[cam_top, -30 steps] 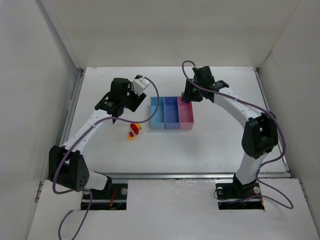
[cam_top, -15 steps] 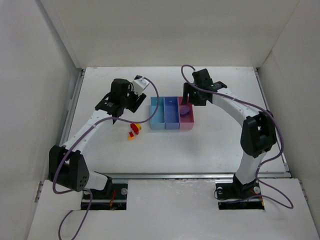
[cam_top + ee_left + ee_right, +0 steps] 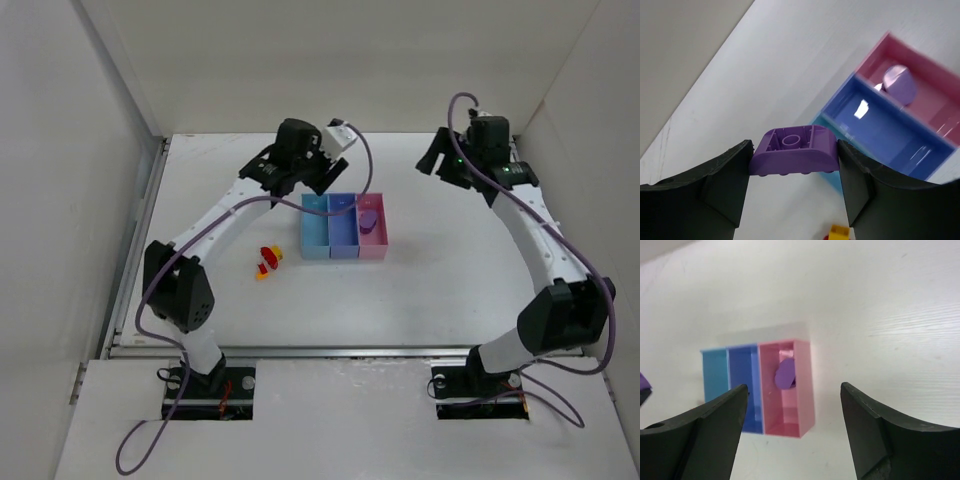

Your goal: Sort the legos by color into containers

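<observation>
On the white worktop (image 3: 450, 280) sit three joined bins (image 3: 343, 240), and the pink bin (image 3: 374, 243) at the right end has one purple brick (image 3: 369, 217) inside. The left gripper (image 3: 794, 165) pinches a purple curved brick (image 3: 794, 151) by its ends. If it lets go here, I'd guess the brick lands in the light blue bin (image 3: 316, 238) or beside it, since it hangs near that bin's far end. The right gripper (image 3: 440, 160) stands open and empty, well off to the right. Red and yellow-orange bricks (image 3: 267, 262) lie loose on the worktop.

Note for you: no text, label, brand or number reads in any view. The three bins (image 3: 343, 236) show plain coloured plastic only.
</observation>
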You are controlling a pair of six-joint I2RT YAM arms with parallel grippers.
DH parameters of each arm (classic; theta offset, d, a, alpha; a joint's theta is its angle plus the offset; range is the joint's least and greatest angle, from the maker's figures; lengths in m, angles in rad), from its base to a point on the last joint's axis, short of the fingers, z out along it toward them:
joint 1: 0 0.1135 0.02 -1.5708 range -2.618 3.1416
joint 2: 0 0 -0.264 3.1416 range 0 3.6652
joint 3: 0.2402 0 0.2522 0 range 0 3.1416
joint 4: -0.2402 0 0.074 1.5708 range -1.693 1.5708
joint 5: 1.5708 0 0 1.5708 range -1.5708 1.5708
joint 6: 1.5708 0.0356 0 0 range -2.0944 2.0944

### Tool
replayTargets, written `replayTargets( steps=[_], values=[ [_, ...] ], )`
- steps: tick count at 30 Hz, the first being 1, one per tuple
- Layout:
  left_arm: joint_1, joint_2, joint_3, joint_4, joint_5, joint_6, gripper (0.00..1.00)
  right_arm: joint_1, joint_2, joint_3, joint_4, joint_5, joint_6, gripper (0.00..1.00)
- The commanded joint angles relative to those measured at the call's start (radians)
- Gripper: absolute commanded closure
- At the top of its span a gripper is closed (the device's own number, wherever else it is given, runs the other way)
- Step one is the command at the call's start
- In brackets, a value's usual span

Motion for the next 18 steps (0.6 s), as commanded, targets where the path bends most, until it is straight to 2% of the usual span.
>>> replayTargets(
  steps=[1, 7, 9, 12, 13, 18],
  values=[
    [-0.084, 0.104, 0.150, -0.047, 0.084, -0.049, 1.00, -0.080, -0.043, -0.085, 0.017, -0.025, 0.006, 0.20],
    [-0.144, 0.284, 0.311, -0.027, 0.171, -0.137, 1.00, -0.227, -0.132, -0.204, 0.076, -0.094, 0.015, 0.20],
    [-0.158, 0.322, 0.348, -0.051, 0.226, -0.137, 1.00, -0.237, -0.143, -0.213, 0.076, -0.094, 0.003, 0.20],
    [-0.210, 0.376, 0.369, -0.070, 0.211, -0.112, 1.00, -0.237, -0.143, -0.233, 0.076, -0.085, -0.019, 0.20],
    [-0.224, 0.385, 0.369, -0.070, 0.156, -0.112, 1.00, -0.246, -0.143, -0.233, 0.086, -0.085, -0.019, 0.20],
    [-0.244, 0.413, 0.300, -0.050, 0.114, -0.048, 1.00, -0.255, -0.143, -0.253, 0.096, -0.096, -0.028, 0.20]
  ],
)
